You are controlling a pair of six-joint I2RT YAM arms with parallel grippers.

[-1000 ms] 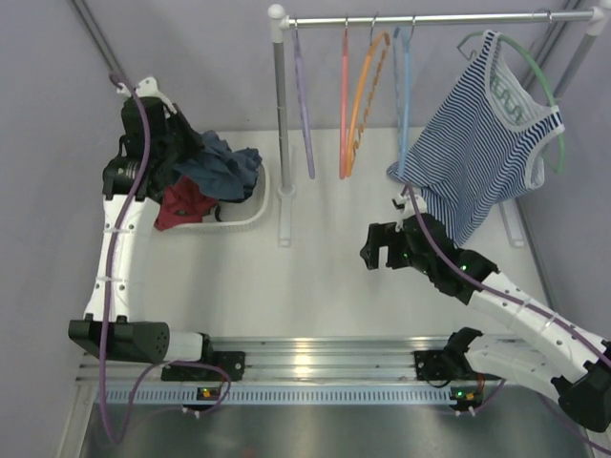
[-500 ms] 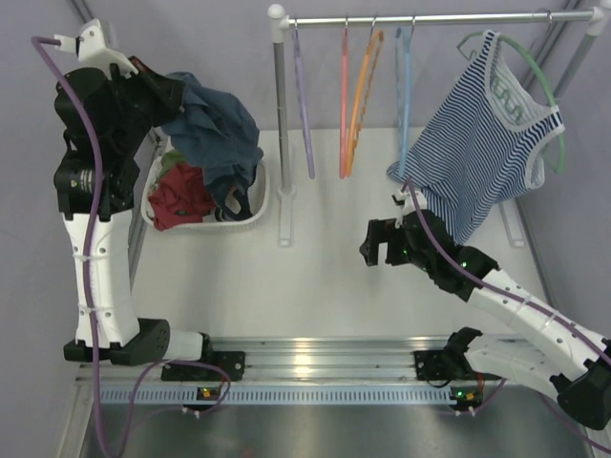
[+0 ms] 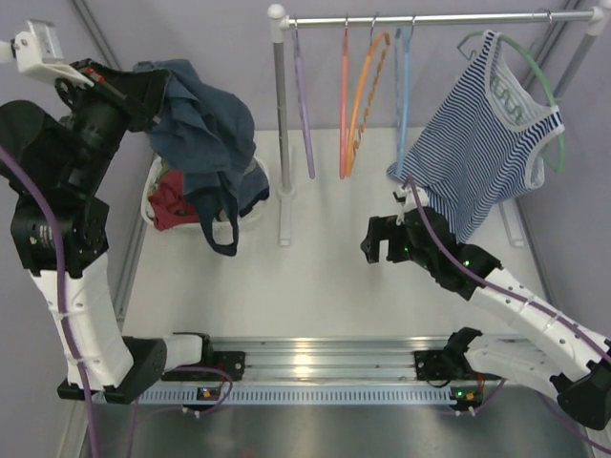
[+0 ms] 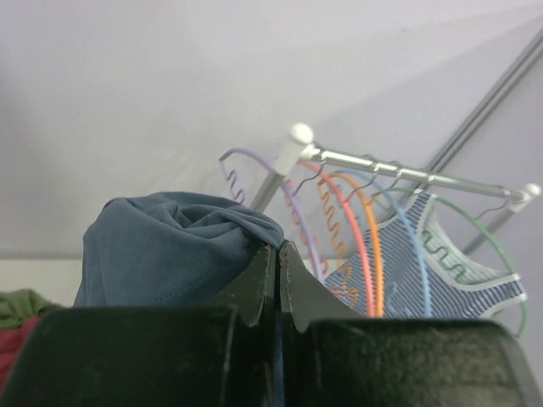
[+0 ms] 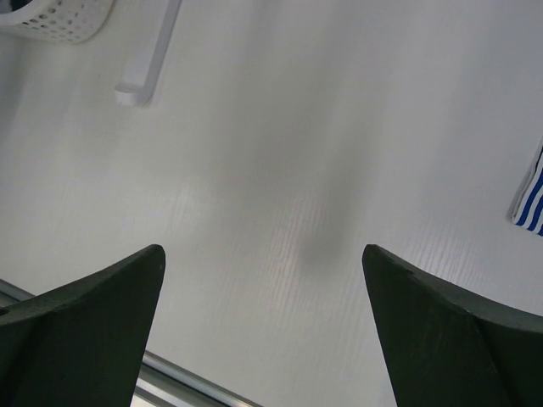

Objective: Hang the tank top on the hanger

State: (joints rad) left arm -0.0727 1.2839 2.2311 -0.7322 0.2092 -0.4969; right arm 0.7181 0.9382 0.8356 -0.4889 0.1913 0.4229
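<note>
My left hand (image 3: pixel 158 91) is up high over the far left corner of the tabletop (image 3: pixel 315 258), its fingers (image 4: pixel 259 284) pressed together and pinching the navy tank top (image 3: pixel 205 134). In the left wrist view the dark blue cloth bunches just left of the fingertips and a sliver of it shows in the seam between them. From above, the top hangs off the hand in a loose bundle, with one strap loop dangling lowest, over the near rim of the white laundry basket (image 3: pixel 256 202). A red garment (image 3: pixel 172 205) lies in that basket, under the hanging cloth.

The light-blue hanger (image 3: pixel 403 105) hangs bare on the metal rail (image 3: pixel 430 18) along the far edge. It sits between the orange hanger (image 3: pixel 363 95) on its left and the blue-and-white striped tank top (image 3: pixel 487 143) on its right, well apart from the navy top. The striped top is on a green hanger (image 3: pixel 546 86). Further left on the rail I see a coral hanger (image 3: pixel 344 105) and a purple hanger (image 3: pixel 304 105).

My right hand (image 3: pixel 380 240) hovers over the middle of the tabletop with its fingers (image 5: pixel 93 314) spread wide and nothing between them. Its wrist view shows bare white tabletop below, a corner of the basket and the rack's foot (image 5: pixel 148 59) at top left.
</note>
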